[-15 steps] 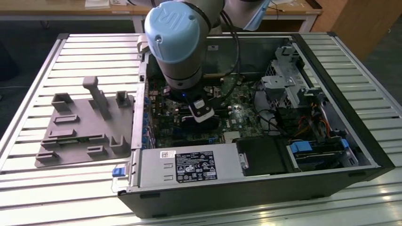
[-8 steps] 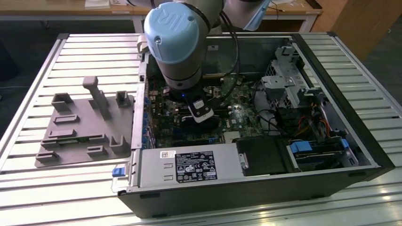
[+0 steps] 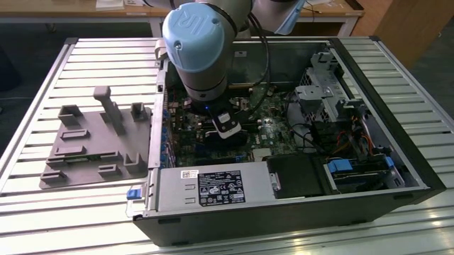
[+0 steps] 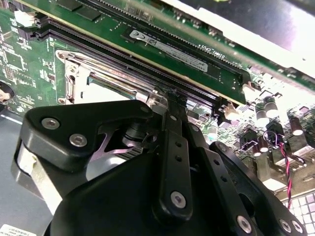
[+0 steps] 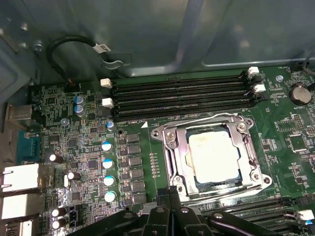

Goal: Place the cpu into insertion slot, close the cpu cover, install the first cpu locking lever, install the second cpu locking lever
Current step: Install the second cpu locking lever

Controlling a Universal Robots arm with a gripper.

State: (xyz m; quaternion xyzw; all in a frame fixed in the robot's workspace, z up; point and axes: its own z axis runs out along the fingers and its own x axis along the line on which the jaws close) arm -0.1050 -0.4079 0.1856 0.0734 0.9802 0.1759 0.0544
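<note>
In the exterior view, an open computer case (image 3: 298, 175) is seen lying on a slatted metal table (image 3: 64, 212); the robot arm (image 3: 195, 48) is reached down into the case, and its gripper (image 3: 228, 133) is held low over the green board (image 3: 273, 130); a grey holder tray (image 3: 92, 143) is seen on the table at the exterior view's left, right beside the case; the socket is hidden under the arm here.

In the first wrist view, much more of the board is shown; the cpu (image 5: 212, 153) is seen lying flat in the insertion slot (image 5: 196, 181), with its pale silver top facing up; the cpu cover (image 5: 172, 160) is laid down around the chip, so the chip shows through the square window; four long black memory slots (image 5: 179, 96) are lined up just beside the socket; the gripper (image 5: 170, 216) is seen near the socket edge, with its fingers (image 5: 162, 209) pressed close together and nothing held between them.

In the second wrist view, the gripper (image 4: 172, 105) is seen from behind, shut tight with nothing in it; its tip is placed at the corner of the cpu cover (image 4: 93, 73), by the nearest long slot; whether metal is touched cannot be told.
</note>
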